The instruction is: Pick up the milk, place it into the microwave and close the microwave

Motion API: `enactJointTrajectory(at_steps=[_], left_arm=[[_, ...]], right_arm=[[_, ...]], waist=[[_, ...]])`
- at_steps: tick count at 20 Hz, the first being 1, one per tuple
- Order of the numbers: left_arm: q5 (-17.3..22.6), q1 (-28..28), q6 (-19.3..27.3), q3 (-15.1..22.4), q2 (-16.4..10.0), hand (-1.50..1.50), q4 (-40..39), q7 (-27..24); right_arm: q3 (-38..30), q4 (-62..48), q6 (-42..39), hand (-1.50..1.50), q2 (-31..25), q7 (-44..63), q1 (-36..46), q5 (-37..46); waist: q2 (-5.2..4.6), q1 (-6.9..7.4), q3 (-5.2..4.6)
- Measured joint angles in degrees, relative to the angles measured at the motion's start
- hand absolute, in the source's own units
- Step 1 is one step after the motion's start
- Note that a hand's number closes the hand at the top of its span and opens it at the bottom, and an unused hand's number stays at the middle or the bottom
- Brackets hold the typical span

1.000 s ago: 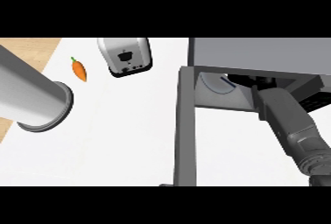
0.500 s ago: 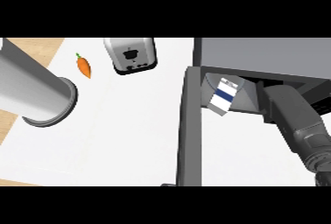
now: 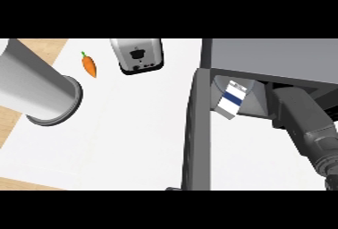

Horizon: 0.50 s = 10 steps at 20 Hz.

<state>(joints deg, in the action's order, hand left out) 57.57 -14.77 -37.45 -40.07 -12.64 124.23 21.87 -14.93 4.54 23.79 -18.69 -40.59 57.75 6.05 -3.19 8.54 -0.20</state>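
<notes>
1. The milk (image 3: 231,99) sits tilted in the mouth of the microwave (image 3: 271,58), just beside my right forearm (image 3: 300,120).
2. My right hand is hidden inside, so I cannot tell whether it grips the milk.
3. The door (image 3: 198,134) stands open; I judge that release and closing remain.
4. My left hand is out of view.

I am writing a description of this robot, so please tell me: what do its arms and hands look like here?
The left forearm is out of view. The right forearm is dark grey and angular, with a ribbed section near the lower edge. No cables or markings show. Neither hand is visible.
</notes>
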Motion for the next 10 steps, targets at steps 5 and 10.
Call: enactJointTrajectory(at_steps=[5, 10], left_arm=[[-0.7, 0.8, -0.3, 0.5, -0.1, -1.5, -0.7, 0.0], [-1.7, 1.8, -0.2, 0.3, -0.7, -1.5, -1.0, -0.1]], right_arm=[[-0.5, -0.9, 0.5, 1.5, -0.5, -0.4, 0.4, -0.9], [-1.2, -2.0, 1.0, 1.5, -1.1, -0.8, 1.0, -2.0]], waist=[[-0.26, 0.46, -0.11], [-0.62, 0.95, -0.07]])
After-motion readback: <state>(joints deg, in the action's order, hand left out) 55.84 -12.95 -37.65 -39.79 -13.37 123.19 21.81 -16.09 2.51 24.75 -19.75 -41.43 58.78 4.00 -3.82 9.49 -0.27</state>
